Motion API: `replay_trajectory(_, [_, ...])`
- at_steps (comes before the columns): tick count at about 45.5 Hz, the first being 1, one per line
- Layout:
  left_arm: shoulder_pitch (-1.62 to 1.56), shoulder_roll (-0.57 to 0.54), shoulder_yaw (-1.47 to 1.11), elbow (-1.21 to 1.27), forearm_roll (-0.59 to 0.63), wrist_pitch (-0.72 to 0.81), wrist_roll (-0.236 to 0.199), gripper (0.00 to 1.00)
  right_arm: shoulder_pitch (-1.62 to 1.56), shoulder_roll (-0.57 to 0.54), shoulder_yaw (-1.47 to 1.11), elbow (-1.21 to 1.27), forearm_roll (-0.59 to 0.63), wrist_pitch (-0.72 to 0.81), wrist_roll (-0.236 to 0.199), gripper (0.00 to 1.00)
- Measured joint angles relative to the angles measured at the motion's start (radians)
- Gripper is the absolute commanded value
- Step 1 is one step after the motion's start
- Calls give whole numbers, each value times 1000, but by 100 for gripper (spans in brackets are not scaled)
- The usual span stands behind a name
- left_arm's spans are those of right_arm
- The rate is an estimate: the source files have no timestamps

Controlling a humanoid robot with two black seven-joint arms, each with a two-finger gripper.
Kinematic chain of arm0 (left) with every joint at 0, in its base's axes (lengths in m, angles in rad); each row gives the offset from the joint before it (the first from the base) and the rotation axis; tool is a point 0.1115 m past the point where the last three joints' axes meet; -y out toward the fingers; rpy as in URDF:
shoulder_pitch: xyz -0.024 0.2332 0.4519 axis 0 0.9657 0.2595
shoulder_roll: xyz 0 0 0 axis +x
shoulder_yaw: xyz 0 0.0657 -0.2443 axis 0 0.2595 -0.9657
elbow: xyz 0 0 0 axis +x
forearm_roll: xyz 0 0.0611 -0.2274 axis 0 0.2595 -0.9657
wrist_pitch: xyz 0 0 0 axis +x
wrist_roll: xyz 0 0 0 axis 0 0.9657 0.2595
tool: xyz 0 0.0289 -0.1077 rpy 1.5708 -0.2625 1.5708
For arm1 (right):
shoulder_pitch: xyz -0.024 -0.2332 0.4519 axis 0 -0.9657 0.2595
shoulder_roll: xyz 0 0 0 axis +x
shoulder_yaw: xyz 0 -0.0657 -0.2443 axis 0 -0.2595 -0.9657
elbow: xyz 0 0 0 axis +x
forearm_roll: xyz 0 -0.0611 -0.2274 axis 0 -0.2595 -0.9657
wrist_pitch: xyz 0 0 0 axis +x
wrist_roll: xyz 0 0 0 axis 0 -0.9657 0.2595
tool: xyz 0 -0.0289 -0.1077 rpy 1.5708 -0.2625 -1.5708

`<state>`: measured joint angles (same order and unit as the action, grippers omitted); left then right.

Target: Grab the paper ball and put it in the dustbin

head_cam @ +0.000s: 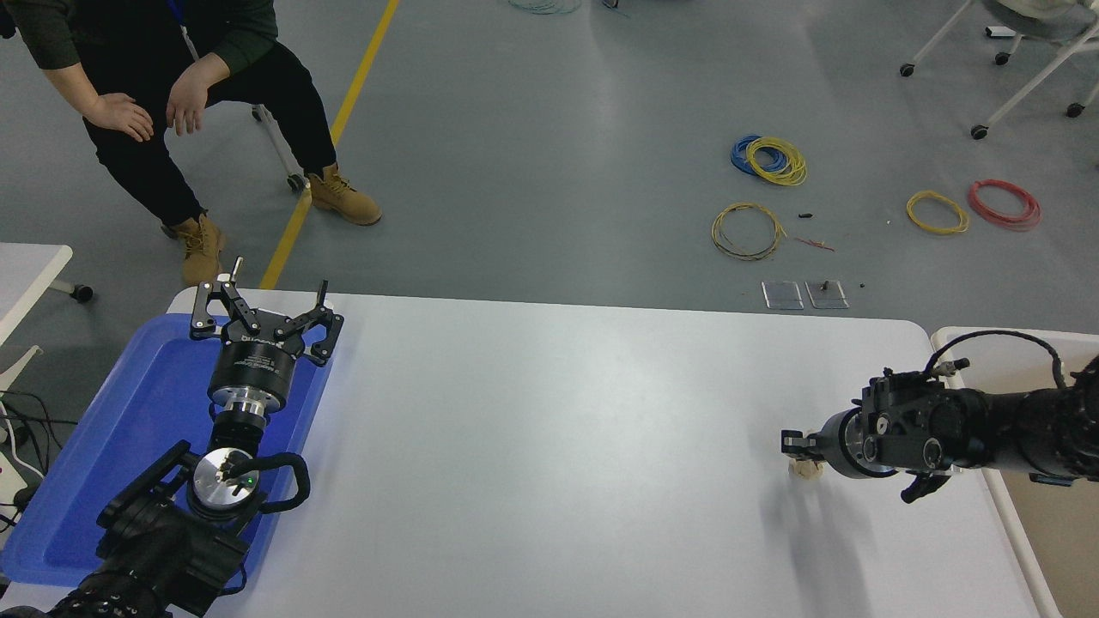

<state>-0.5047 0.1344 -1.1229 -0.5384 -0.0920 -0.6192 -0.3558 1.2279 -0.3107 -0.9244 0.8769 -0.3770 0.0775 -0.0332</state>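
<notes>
Two risks stand out, both tied to how little of the grasp can be seen. The white table (549, 429), broad, smooth and matte with rounded corners, carries a faint dark shadow beneath the right arm, so the load is judged to hang a little above the surface; a loose hold would let it drop and roll there. The dustbin (1000, 515), a large rectangular bin with a thick white rounded rim and beige inner walls, stands against the table's right edge, partly hidden by the right arm; a release made too early, before the rim is cleared, would leave the load on the table or on the rim. The flat blue tray (103, 481), glossy plastic, lies at the left, and the parked left gripper (266, 300) is held over its far edge, fingers spread wide and empty. The right gripper (797, 455) points leftwards, its black fingers seen almost end-on, so it cannot be told whether they are clamped. The paper ball (805, 469), a small, lumpy, tan wad of crumpled paper, sits at those fingertips, mostly hidden; being light and springy, it could be squeezed out of a shallow pinch.
</notes>
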Motion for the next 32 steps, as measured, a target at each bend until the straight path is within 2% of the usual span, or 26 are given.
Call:
replay_trajectory(12, [0,0,0,0,0,0,0,100,175,-89,-63,110,-1,71,18,0])
replay_trajectory(32, [0,0,0,0,0,0,0,100,636,-199,-217,258,-11,347,24,0])
